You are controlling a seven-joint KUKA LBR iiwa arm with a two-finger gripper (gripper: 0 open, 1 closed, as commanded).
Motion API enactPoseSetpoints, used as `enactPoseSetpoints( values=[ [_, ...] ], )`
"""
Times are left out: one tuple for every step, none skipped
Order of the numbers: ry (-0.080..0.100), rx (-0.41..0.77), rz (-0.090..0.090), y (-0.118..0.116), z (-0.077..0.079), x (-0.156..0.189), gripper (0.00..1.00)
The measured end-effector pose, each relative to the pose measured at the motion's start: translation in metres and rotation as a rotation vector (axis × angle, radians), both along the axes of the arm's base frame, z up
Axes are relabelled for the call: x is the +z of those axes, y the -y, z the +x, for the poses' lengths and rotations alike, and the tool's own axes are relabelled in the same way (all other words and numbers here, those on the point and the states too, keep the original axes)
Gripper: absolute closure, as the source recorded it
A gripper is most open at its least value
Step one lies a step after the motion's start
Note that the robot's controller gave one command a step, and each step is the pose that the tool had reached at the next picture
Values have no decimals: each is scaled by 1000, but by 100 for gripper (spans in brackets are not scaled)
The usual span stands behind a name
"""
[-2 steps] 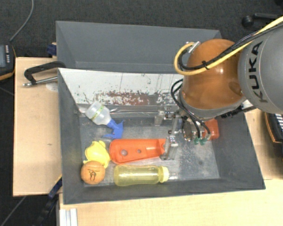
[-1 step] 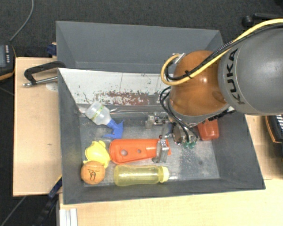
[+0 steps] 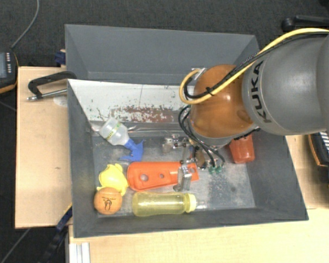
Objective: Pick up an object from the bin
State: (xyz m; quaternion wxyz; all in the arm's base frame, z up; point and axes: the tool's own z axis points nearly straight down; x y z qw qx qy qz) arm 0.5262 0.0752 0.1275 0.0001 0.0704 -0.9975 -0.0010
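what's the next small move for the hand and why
Probably ease straight down a little onto the orange bar. The hand sits right at that bar's right end, and the bar lies flat. The yellow bottle is close beside it, nearer the camera, so a sideways shift would likely bump the bottle.

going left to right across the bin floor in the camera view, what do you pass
orange ball → flat orange piece with holes → gripper at that piece's right end → red-orange block. Left out, overlapping: yellow toy, clear bottle, blue piece, pale yellow bottle.
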Motion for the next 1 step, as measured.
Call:
enactPoseSetpoints(
  values=[
    [8, 23, 2, -12, 1, 1, 0]
  ],
)
